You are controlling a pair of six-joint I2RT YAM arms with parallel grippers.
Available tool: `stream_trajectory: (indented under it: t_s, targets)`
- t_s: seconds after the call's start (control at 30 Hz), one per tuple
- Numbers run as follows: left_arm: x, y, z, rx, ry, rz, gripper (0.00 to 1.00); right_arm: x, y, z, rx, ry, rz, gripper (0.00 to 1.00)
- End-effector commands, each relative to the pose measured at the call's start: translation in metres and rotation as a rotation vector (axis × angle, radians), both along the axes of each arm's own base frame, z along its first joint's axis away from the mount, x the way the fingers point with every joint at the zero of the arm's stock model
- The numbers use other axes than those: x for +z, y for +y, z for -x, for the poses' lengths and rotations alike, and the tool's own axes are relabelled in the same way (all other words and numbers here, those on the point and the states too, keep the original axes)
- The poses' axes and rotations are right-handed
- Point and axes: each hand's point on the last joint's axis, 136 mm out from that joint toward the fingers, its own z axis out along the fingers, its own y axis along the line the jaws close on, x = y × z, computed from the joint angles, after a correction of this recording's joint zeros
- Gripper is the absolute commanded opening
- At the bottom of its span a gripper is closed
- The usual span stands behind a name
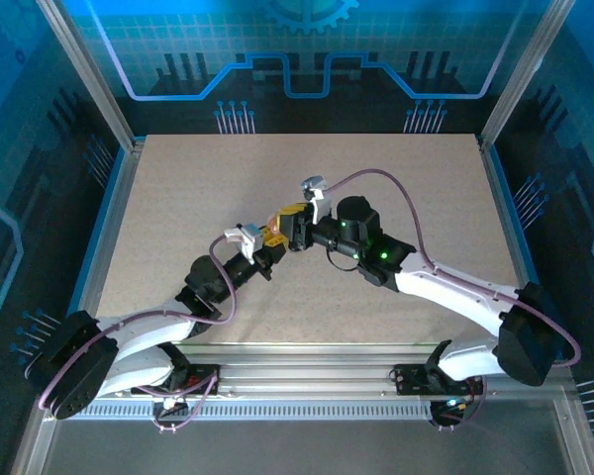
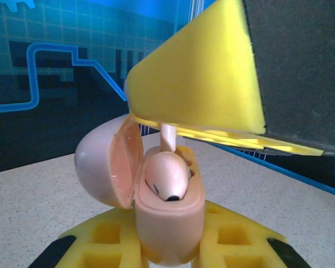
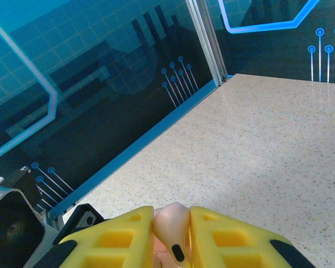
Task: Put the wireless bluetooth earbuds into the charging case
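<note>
Both arms are reaching in over the middle of the speckled beige bench [image 1: 416, 198], and their ends are meeting there, almost touching.

Left gripper [image 1: 269, 242]: its yellow foam-padded jaws are gripping the lower body of a pale pink, rounded plastic charging case [image 2: 170, 223], pressed tight against it on both sides. In the left wrist view the case is presenting its open top upward. The case's domed lid [image 2: 103, 167] is standing open on its hinge, swung out to the left in that view.

One glossy pale pink earbud [image 2: 166, 177] with a dark tip is sitting in the nearer well of the case.

Right gripper [image 3: 172, 226]: its jaws are standing slightly apart and pinching a second pale pink earbud [image 3: 170, 219] between the two yellow pads. A small black oval mark is showing on this earbud's lower face.

In the left wrist view, one yellow finger [image 2: 201, 72] of the right gripper is hanging directly over the open case. The second earbud's slim stem [image 2: 167, 137] is pointing down into the far well, just behind the seated earbud. Whether the stem is touching the bottom of that well cannot be told.

Blue printed wall panels [image 3: 100, 84] are enclosing the bench.
</note>
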Motion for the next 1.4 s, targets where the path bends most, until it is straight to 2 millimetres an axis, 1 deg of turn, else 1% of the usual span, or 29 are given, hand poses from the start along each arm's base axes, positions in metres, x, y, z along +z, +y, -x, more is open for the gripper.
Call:
stream_trajectory:
  t_s: [0.0, 0.13, 0.43, 0.73, 0.9, 1.1, 1.23, 1.27, 1.37]
  targets:
    - [0.011, -0.003, 0.007, -0.03, -0.024, 0.031, 0.07, 0.016, 0.014, 0.004, 0.046, -0.026, -0.045, 0.22]
    - [0.012, -0.001, 0.006, -0.018, -0.031, 0.031, 0.07, 0.008, 0.013, 0.006, 0.048, 0.0, -0.031, 0.22]
    - [0.012, 0.004, 0.003, 0.018, -0.041, 0.013, 0.08, 0.005, 0.002, 0.016, 0.039, 0.025, -0.02, 0.22]
    - [0.018, 0.004, 0.002, 0.02, -0.056, 0.021, 0.08, -0.015, 0.003, 0.015, 0.036, 0.074, -0.01, 0.23]
    - [0.019, 0.004, 0.002, 0.021, -0.058, 0.022, 0.08, -0.018, 0.007, 0.015, 0.048, 0.086, -0.016, 0.22]
    - [0.019, 0.005, 0.001, 0.029, -0.059, 0.02, 0.08, -0.024, 0.006, 0.02, 0.049, 0.099, -0.001, 0.23]
    - [0.02, 0.004, 0.002, 0.026, -0.063, 0.02, 0.08, -0.029, 0.005, 0.017, 0.029, 0.104, 0.025, 0.23]
    - [0.021, 0.004, 0.002, 0.024, -0.064, 0.02, 0.08, -0.035, 0.004, 0.018, 0.026, 0.12, 0.045, 0.23]
    - [0.019, 0.004, 0.001, 0.027, -0.062, 0.017, 0.08, -0.035, 0.006, 0.017, 0.027, 0.124, 0.046, 0.29]
